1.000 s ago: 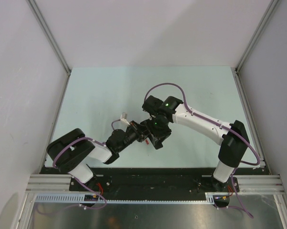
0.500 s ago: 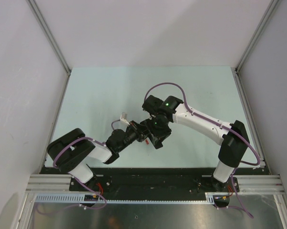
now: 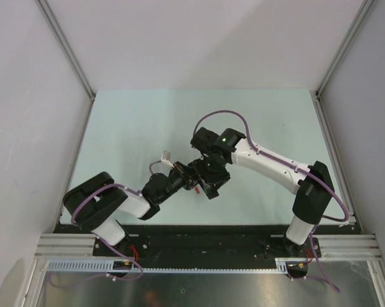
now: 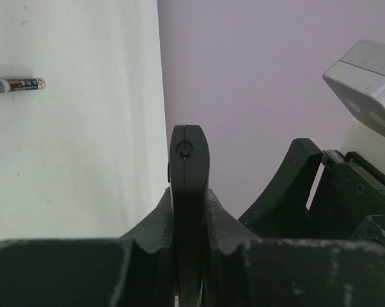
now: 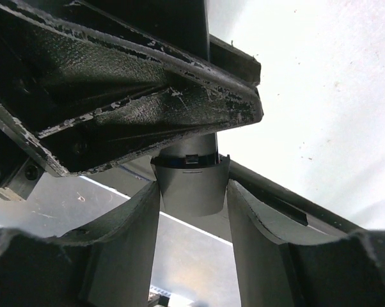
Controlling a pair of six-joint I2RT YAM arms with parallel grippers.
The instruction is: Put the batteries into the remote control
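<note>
My left gripper (image 4: pixel 188 195) is shut on the remote control (image 4: pixel 188 153), a slim black bar seen edge-on and sticking out beyond the fingertips. In the right wrist view the remote's grey rounded end (image 5: pixel 189 176) sits between the tips of my right gripper (image 5: pixel 192 201), whose jaws stand slightly apart around it. Seen from above, the left gripper (image 3: pixel 191 181) and the right gripper (image 3: pixel 212 182) meet over the middle of the table, hiding the remote. One battery (image 4: pixel 18 84), black and orange with a grey end, lies on the table to the left of the held remote.
A small white connector sits on the left arm near its wrist. White walls with metal posts close in the table on three sides. The right arm's body (image 4: pixel 365 83) is close on the right of the left gripper.
The right gripper's jaws have spread a little around the remote's end. Both arms stay where they were, and the left gripper still clamps the remote.
</note>
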